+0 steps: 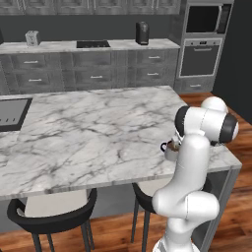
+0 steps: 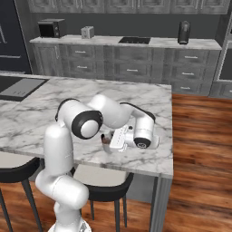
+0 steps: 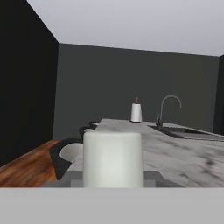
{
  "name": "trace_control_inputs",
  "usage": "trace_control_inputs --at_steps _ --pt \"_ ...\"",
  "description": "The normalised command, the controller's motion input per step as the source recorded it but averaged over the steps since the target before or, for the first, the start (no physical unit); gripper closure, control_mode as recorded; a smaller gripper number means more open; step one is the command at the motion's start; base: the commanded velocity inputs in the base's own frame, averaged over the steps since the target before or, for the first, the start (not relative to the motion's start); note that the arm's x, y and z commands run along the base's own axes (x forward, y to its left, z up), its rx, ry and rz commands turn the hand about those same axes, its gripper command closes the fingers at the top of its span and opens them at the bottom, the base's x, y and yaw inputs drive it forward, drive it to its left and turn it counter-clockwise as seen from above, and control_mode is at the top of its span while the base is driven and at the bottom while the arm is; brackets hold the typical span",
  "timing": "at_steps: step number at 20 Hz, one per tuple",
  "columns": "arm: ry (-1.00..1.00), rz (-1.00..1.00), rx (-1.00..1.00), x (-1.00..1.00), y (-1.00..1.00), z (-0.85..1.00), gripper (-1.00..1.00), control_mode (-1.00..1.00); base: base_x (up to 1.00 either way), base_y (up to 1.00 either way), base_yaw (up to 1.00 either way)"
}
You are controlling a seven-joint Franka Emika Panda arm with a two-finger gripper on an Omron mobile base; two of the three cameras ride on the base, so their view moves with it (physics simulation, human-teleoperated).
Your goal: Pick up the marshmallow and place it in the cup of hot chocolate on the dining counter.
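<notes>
The gripper (image 2: 108, 140) is clamped on the marshmallow (image 3: 113, 158), a pale block sitting squarely between its jaws. The hand lies sideways, low over the dining counter (image 1: 93, 133), right beside the cup of hot chocolate (image 1: 171, 149).

Counts across the views:
- 1 dining counter (image 1: 88, 133), marble.
- 1 cup of hot chocolate (image 1: 170, 149) near its 4 o'clock corner in the left base view.
- 1 marshmallow (image 3: 113, 159), close up in the hand view.
- 3 stools (image 1: 51, 214) under the near edge.
- 1 sink basin (image 1: 12, 114) at 9 o'clock.
- 1 faucet (image 3: 168, 109).
- 1 paper towel roll (image 3: 136, 112).
- On the back worktop: 1 toaster (image 1: 32, 38), 1 cooktop (image 1: 93, 44), 1 dark kettle (image 1: 142, 33).
- 1 wall oven (image 1: 199, 58).
- 2 microwaves (image 2: 51, 28) seen.
</notes>
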Motion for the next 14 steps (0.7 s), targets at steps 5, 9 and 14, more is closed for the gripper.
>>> trace_control_inputs --at_steps 5,9,14 --pt "0.00 0.00 0.00 0.30 0.00 0.00 1.00 -1.00 0.00 0.00 0.00" --pt "0.00 0.00 0.00 0.22 0.00 -0.11 1.00 -1.00 0.00 0.00 0.00" --pt "0.00 0.00 0.00 0.00 -0.01 -0.09 -1.00 -1.00 0.00 0.00 0.00"
